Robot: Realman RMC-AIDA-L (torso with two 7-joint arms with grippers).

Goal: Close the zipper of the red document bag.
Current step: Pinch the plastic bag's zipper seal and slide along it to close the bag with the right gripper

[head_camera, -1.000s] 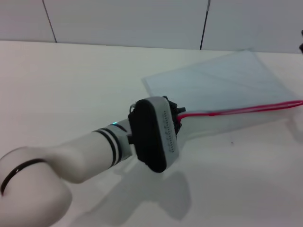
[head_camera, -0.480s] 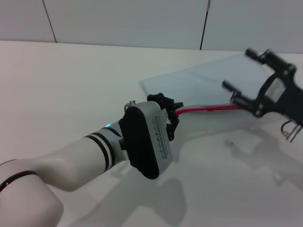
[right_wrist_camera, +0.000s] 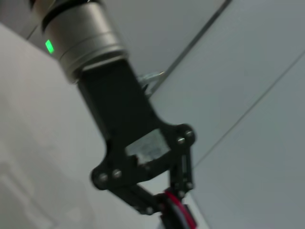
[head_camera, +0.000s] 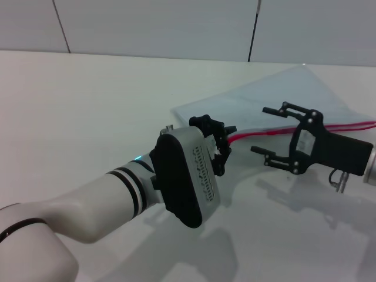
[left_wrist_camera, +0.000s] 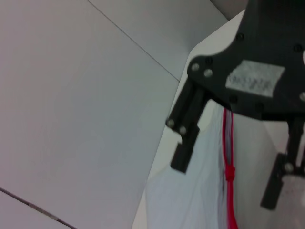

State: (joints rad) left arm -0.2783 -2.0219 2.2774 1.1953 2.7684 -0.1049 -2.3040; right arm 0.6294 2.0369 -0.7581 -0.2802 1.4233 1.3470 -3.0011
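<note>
The red document bag (head_camera: pixel 294 88), its zipper edge held up above the white table, is a pale translucent pouch at the right rear. The zipper (head_camera: pixel 352 126) runs as a thin red strip along its near long edge. My left gripper (head_camera: pixel 222 144) is shut on the zipper's left end. In the right wrist view the left gripper (right_wrist_camera: pixel 167 210) pinches that red end (right_wrist_camera: pixel 180 212). My right gripper (head_camera: pixel 264 130) hovers open just right of the left one, its fingers on either side of the strip. In the left wrist view, the right gripper (left_wrist_camera: pixel 224 183) spreads over the zipper (left_wrist_camera: pixel 229 174) and the bag (left_wrist_camera: pixel 181 200).
The white table (head_camera: pixel 88 100) stretches wide to the left and front. A grey panelled wall (head_camera: pixel 153 23) rises behind the table's far edge. My left forearm (head_camera: pixel 106 194) crosses the near left part of the table.
The right gripper has come in from the right and moved left and lower, now close to the left gripper over the zipper. The left gripper keeps its hold, barely shifted.
</note>
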